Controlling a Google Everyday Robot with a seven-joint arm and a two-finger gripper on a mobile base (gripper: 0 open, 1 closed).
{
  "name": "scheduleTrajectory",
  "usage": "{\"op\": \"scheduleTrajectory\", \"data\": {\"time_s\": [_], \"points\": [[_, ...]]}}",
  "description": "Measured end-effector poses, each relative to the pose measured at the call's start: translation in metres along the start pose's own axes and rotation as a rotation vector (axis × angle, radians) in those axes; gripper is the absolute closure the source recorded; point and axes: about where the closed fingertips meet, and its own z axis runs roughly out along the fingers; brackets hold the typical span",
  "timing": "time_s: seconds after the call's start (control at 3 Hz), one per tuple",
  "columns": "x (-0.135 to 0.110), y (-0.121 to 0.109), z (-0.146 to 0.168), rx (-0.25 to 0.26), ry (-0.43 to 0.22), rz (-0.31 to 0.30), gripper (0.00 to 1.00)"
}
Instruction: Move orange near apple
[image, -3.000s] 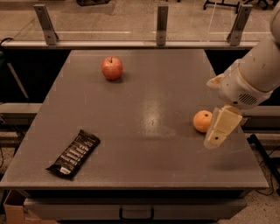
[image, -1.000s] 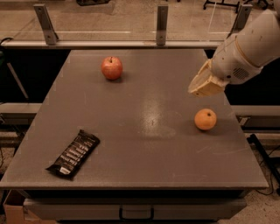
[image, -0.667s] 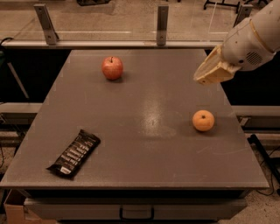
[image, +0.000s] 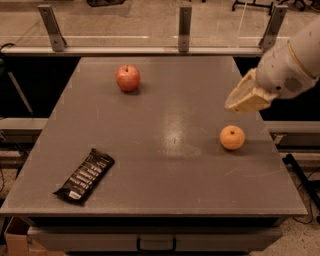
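Note:
The orange (image: 232, 137) sits on the right side of the grey table (image: 150, 165), small and round with a dark stem spot. The red apple (image: 128, 78) with a short stem stands at the far left-centre of the table, well apart from the orange. My gripper (image: 240, 101) with its cream-coloured end hangs above the table just behind the orange, tip pointing down and left. It does not touch the orange and holds nothing. The arm (image: 290, 65) comes in from the upper right.
A black snack bar wrapper (image: 85, 176) lies near the front left corner. A rail with metal posts (image: 185, 22) runs behind the table's far edge. The table's right edge is close to the orange.
The gripper was low beside the orange on its right. It lifted away up and back, then came down a little to hover behind the orange. Orange, apple and wrapper have not moved.

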Motion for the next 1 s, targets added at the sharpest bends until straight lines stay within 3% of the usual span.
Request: {"op": "scheduleTrajectory", "data": {"time_s": [0.33,0.67,1.0], "points": [[0.026,0.026,0.017,-0.041,0.04,0.054,0.36],[0.036,0.039,0.02,-0.05,0.054,0.072,0.05],[0.033,0.04,0.019,-0.048,0.049,0.064,0.0]]}}
